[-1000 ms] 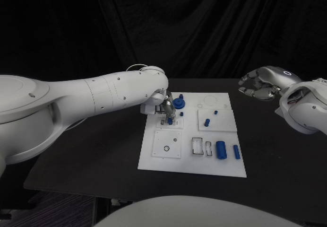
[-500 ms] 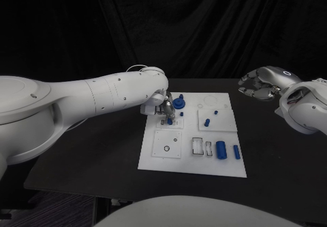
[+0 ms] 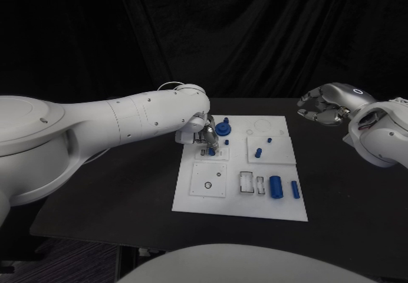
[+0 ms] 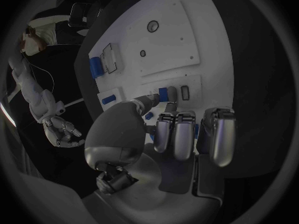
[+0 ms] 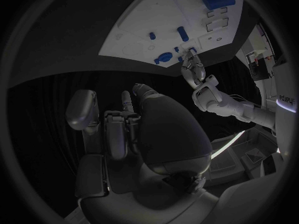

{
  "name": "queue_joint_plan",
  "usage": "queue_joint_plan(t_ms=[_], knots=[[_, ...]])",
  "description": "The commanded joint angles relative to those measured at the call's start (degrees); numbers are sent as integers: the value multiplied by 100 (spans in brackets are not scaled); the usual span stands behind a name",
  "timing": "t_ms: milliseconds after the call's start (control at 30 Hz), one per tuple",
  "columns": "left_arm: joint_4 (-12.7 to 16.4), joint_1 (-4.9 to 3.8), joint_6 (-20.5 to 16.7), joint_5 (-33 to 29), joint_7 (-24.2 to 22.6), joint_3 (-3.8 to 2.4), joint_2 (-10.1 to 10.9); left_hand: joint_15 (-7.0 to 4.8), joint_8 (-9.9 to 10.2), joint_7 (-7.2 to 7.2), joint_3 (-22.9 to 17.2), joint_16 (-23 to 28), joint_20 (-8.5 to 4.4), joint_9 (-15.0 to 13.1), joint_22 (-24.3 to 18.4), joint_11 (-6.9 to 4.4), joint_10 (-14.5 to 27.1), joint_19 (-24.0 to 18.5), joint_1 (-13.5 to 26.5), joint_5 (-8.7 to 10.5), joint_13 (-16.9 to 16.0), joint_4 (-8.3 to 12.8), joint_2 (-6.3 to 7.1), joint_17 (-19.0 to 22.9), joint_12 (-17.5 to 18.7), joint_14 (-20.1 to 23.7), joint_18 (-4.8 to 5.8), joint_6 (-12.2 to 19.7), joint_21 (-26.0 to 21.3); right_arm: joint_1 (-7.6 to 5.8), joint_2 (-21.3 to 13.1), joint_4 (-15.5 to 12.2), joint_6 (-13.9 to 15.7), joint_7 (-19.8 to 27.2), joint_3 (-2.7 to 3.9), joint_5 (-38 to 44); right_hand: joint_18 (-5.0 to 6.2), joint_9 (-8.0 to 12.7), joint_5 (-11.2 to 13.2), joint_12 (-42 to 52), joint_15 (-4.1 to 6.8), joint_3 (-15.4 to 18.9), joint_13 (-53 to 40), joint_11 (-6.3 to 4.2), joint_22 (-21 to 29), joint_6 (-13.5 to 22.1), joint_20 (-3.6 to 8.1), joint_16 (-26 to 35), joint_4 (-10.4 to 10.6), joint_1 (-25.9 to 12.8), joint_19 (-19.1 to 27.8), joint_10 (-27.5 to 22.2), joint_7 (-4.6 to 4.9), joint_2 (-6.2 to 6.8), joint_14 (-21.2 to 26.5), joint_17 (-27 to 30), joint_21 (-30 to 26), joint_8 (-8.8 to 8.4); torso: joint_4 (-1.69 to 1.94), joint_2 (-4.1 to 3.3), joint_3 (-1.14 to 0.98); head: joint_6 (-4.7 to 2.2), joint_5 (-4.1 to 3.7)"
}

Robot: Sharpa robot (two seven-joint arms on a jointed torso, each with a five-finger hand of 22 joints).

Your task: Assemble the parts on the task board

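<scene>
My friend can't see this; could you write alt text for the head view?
The left hand has its fingers down on a small blue part on the white board. The right hand is raised over the table, curled and holding nothing.

The only writing that can be read is in the right wrist view, on the white arm (image 5: 285, 92) at the edge of the circle: a few dark letters that look like "eday", cut off by the frame, so the full word cannot be told. The task board (image 3: 240, 197) carries only outlines and holes, with no letters or numbers that can be read. The blue parts (image 3: 275, 185) and the two hands carry no legible label either.
</scene>
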State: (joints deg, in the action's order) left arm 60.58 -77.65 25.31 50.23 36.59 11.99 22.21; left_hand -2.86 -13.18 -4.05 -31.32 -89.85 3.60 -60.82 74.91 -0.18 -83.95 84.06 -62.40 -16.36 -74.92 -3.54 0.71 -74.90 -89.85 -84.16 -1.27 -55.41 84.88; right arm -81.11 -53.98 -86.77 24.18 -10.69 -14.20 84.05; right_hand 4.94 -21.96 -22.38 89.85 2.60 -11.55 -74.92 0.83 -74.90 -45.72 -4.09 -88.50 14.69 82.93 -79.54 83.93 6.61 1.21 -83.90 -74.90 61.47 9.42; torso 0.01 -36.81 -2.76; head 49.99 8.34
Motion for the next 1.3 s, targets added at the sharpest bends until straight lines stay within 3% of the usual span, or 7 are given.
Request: queue_joint_plan(t_ms=[33, 233, 300, 433, 867, 1300], knots=[[3, 49, 46, -48, -18, 8, -32, 38, 41, 15, -102, -15, 32, 3, 1224, 29, -605, 99, -12, 2, -1508, 138, -91, -1510, -15, -584, -44, 23, -26, 12, 3, -1, -51, -105, 5, 19, 55, 6, -37, 15, -34, -32, -1508, 52, -764, 9, 10, 40, -1, 18, 48, 607, 20, 42, -551, -1401, -18, 0, 1, -2, 0, 1, -1], [2, 78, -7, -48, -30, 8, -41, 64, 134, -9, 106, -15, 61, 39, 1219, 56, -605, 81, 87, 281, -1508, 86, -185, -1510, -15, -584, -50, 35, -56, 12, 2, -1, -64, -108, 5, 19, 55, 6, -37, 15, -34, -32, -1508, 52, -764, 9, 10, 40, -1, 18, 48, 607, 20, 42, -551, -1401, -18, 0, 2, -3, 2, 1, -13], [2, 85, -30, -48, -36, 8, -42, 79, 233, -25, 268, -15, 76, 95, 1214, 72, -605, 65, 158, 501, -1508, 6, -241, -1510, -15, -584, -56, 62, -81, 12, 1, -1, -71, -110, 5, 19, 55, 6, -37, 15, -34, -32, -1508, 52, -764, 9, 10, 40, -1, 18, 48, 607, 20, 42, -551, -1401, -18, 0, 2, -4, 1, 1, -13], [0, 94, -56, -48, -43, 8, -40, 110, 416, -63, 587, -15, 103, 225, 1214, 106, -605, 50, 288, 668, -1508, -166, -285, -1510, -15, -584, -62, 62, -111, 12, 1, -1, -91, -119, 5, 19, 55, 6, -37, 15, -34, -32, -1508, 52, -764, 9, 10, 40, -1, 18, 48, 607, 20, 42, -551, -1401, -18, 0, 2, -4, 1, 1, -10], [-26, 115, -77, -48, -51, 8, -27, 175, 726, -144, 1134, -15, 163, 476, 1206, 182, -605, 3, 532, 853, -1508, -524, -345, -1510, -15, -584, -79, 54, -189, 12, -3, 0, -137, -135, 5, 19, 61, 11, -36, 15, -35, -36, -1508, 54, -756, 21, 9, 56, -2, 14, 61, 607, 23, 46, -546, -1391, -54, -7, 4, -2, 0, 1, -5], [63, 132, -291, -48, -104, 8, 77, 207, 844, -166, 1558, -15, 198, 569, 1219, 212, -605, -1, 844, 1106, -1508, -889, -437, -1510, -15, -584, -83, -13, -213, 12, -18, -5, -157, -139, 5, 19, 63, 13, -36, 15, -36, -37, -1508, 55, -753, 29, 8, 57, -1, 10, 65, 607, 23, 49, -545, -1391, -65, -11, 4, -2, 3, 1, -4]])
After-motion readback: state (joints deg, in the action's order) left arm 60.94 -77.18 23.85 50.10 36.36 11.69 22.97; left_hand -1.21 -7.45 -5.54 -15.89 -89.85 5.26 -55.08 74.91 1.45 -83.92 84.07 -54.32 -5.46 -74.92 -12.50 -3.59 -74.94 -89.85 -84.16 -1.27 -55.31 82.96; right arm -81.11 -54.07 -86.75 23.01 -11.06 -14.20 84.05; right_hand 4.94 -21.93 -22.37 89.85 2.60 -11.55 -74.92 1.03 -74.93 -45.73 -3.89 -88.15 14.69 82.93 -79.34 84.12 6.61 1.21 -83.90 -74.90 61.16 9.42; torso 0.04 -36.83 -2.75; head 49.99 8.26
